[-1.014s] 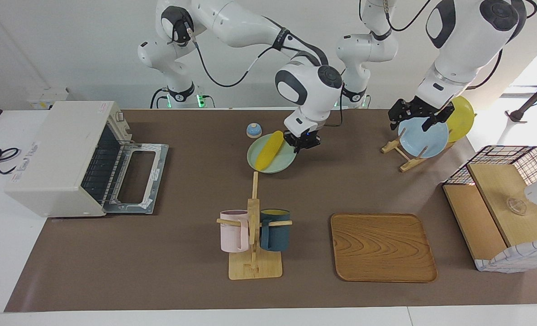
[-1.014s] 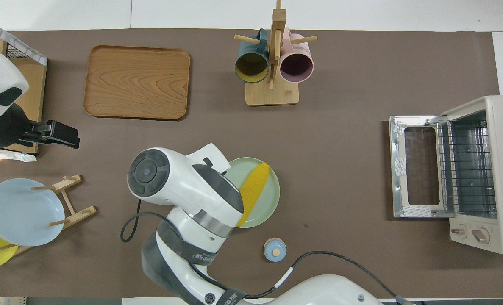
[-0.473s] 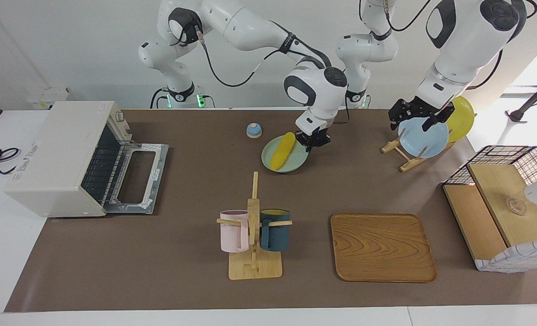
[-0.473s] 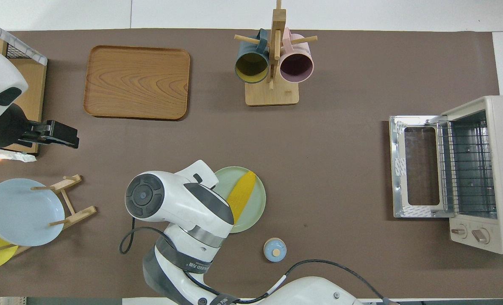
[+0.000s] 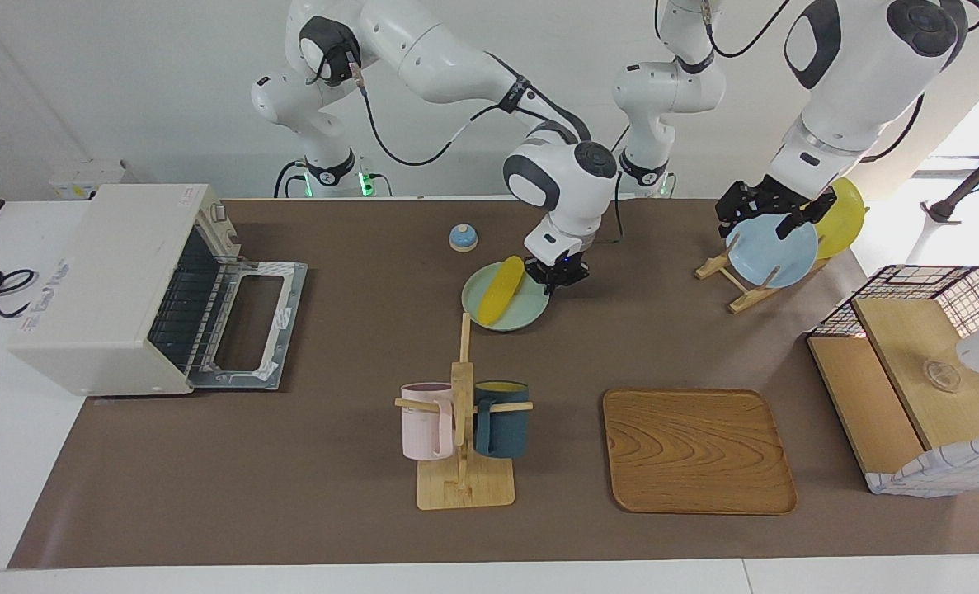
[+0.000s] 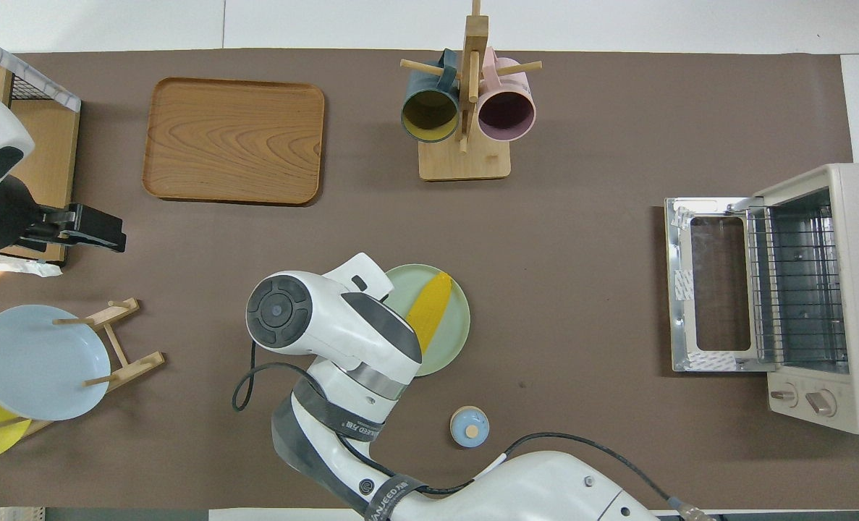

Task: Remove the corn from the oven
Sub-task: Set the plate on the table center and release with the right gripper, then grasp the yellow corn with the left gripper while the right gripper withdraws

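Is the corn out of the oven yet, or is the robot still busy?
Yes: the corn lies on a green plate, away from the oven, whose door hangs open with a bare rack. The right gripper is shut on the plate's rim. Left: putting the plate down and letting go. The left gripper waits, open, high over the table.

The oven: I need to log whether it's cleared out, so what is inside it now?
Through the open door, the oven shows only its wire rack. The corn lies on the green plate.
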You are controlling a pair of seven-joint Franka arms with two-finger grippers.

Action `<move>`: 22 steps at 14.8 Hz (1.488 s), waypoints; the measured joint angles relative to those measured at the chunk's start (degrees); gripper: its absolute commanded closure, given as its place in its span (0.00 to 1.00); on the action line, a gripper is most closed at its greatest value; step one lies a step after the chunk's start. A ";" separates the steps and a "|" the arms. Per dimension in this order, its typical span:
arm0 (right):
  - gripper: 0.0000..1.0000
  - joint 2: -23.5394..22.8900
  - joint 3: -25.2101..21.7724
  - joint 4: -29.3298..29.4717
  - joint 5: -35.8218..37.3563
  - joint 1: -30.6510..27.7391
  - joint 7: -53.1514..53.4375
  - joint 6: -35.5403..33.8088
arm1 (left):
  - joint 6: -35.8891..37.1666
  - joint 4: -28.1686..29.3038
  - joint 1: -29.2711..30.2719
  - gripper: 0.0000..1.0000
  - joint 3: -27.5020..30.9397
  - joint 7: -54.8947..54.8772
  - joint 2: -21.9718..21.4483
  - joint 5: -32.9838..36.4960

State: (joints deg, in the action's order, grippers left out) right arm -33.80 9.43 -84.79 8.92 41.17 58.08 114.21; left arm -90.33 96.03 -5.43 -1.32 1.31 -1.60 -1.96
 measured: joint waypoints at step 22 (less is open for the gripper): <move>1.00 24.68 -0.31 -35.15 0.29 -33.43 -25.37 2.18 | -17.04 11.11 -19.13 0.00 -2.03 3.61 1.04 -2.16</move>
State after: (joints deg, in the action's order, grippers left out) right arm -9.12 9.12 -119.94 9.21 7.74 32.71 116.39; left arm -107.37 107.14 -24.56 -3.35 4.93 -0.57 -4.12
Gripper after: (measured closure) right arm 0.991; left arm 0.000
